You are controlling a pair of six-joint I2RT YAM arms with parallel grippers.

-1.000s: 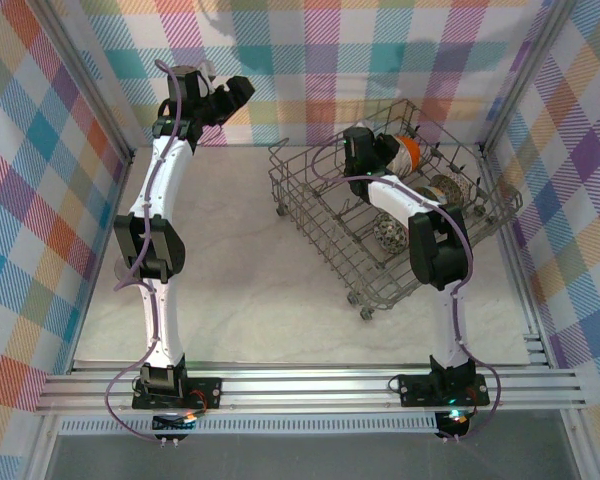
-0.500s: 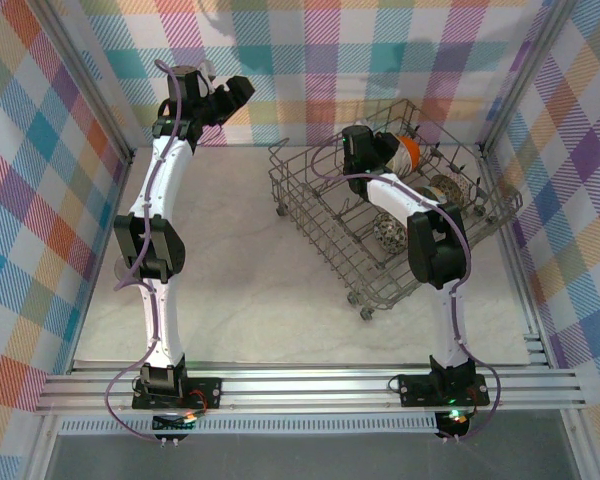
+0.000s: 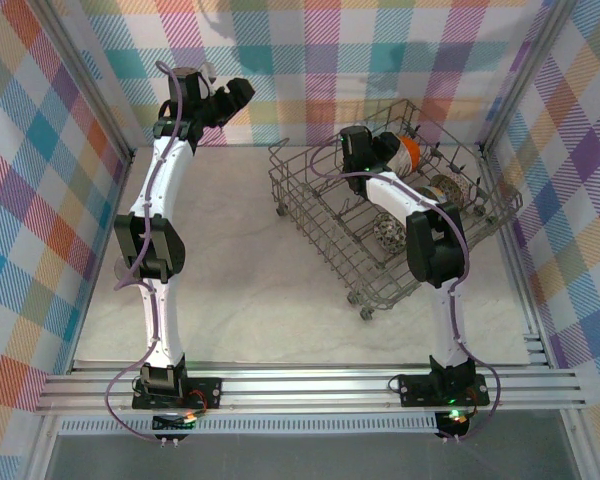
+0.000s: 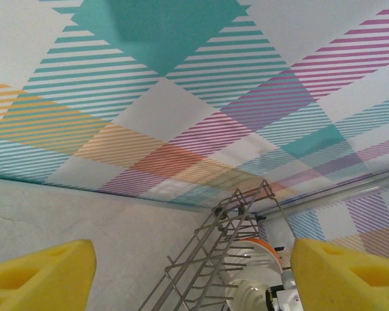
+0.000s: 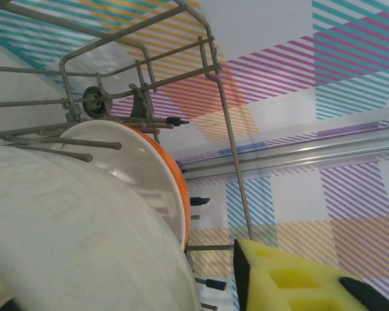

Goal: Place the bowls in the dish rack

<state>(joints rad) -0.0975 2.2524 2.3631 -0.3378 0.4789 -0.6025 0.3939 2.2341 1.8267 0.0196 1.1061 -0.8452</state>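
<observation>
The grey wire dish rack stands at the right of the table. My right gripper reaches into its far corner. In the right wrist view a plain white bowl stands on edge among the tines, right in front of an orange bowl. A yellow pad stands a little way off the white bowl's rim, so the jaws are open; the other finger is hidden behind the bowl. Two patterned bowls lie deeper in the rack. My left gripper hangs open and empty, high by the back wall.
The left wrist view looks past its yellow pads at the rack's end, with the orange bowl behind the wires. Plaid walls close the table at back and sides. The rack's wheels rest on the white tabletop.
The right gripper's jaws have spread apart from the white bowl, which stays leaning in the rack. The left arm has not moved.
</observation>
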